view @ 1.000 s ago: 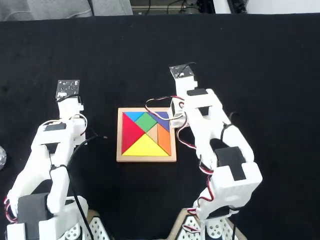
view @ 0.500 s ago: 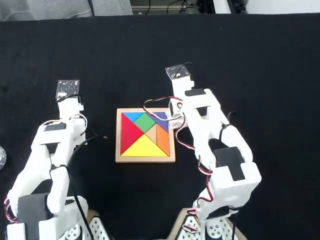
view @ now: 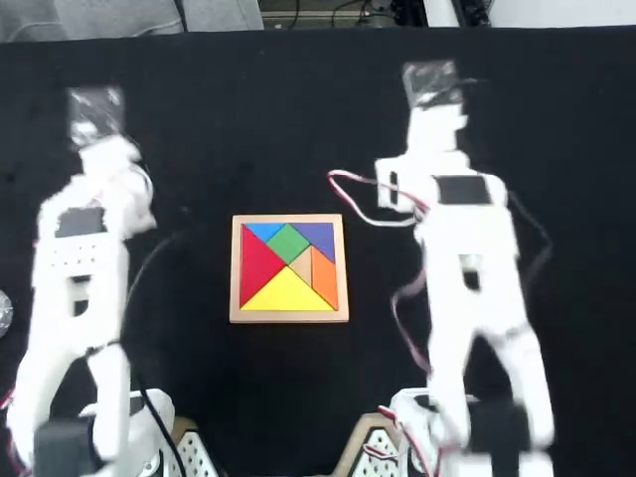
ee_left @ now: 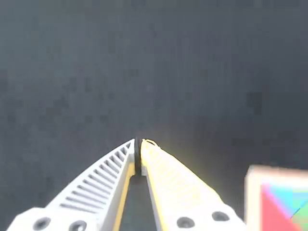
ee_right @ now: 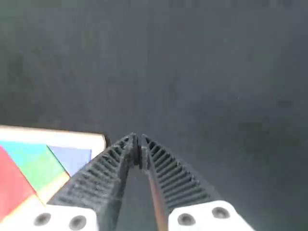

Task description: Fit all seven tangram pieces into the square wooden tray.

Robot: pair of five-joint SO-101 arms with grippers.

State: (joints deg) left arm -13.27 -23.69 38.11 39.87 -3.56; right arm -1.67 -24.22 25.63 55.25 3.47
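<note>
- Left gripper (ee_left: pixel 139 143) pressed closed, tips meeting, nothing between them.
- One finger (ee_left: pixel 103 168) white and ribbed with slots along its length. The other finger (ee_left: pixel 168 173) smooth, with a yellowish tint.
- Two round screw holes at the base of each finger.
- Plain black table (ee_left: pixel 144 57) spread out beyond and around the tips.
- Corner of the wooden tray (ee_left: pixel 251 192) cut off at the edge of view, on the yellowish finger's side and apart from it.
- Inside that corner, a red piece (ee_left: pixel 274 214) against the pale rim, with a blue piece (ee_left: pixel 286 192) touching it.
</note>
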